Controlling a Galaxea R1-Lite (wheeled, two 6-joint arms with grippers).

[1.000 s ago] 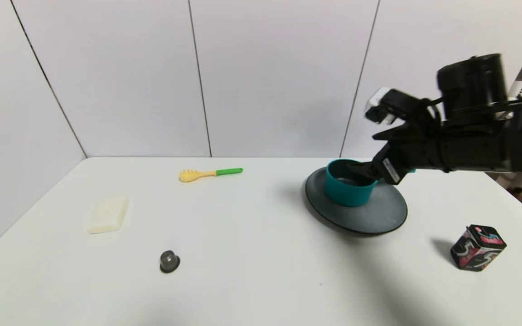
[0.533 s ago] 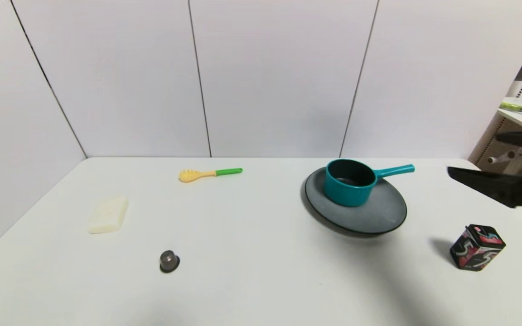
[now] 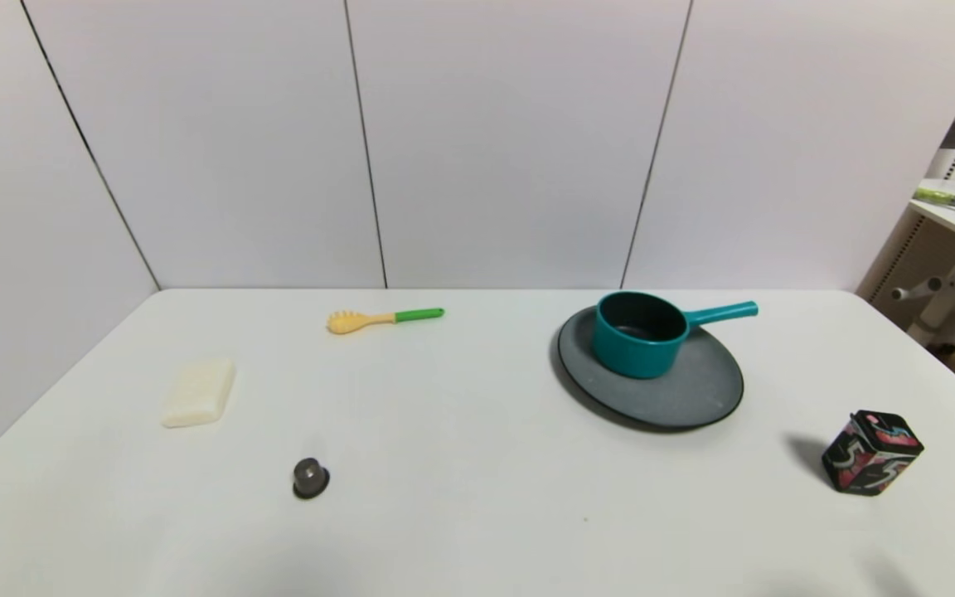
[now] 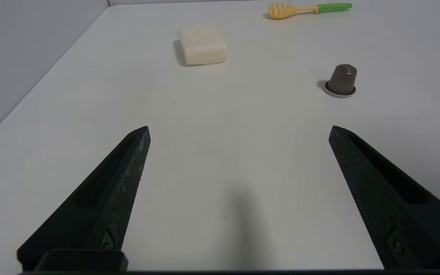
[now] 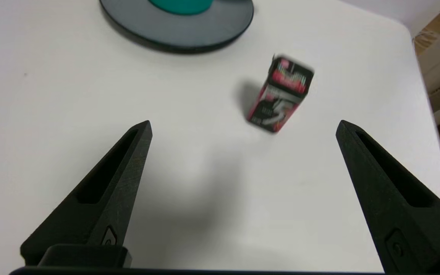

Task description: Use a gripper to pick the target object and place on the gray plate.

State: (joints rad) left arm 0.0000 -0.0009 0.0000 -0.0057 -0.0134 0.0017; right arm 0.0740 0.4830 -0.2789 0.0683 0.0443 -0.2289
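Teal saucepan (image 3: 640, 334) sits on the gray plate (image 3: 693, 398).
Its handle points toward the robot's right, past the plate's rim. The right gripper (image 5: 243, 128) hangs over the bench (image 3: 461, 464) near the patterned tin box (image 5: 280, 94), fingers spread wide and empty; the left gripper (image 4: 239, 131) is likewise spread, parked.

teal saucepan (image 3: 640, 336) | upright, handle pointing right | rests on gray plate (image 3: 693, 390), far-left part
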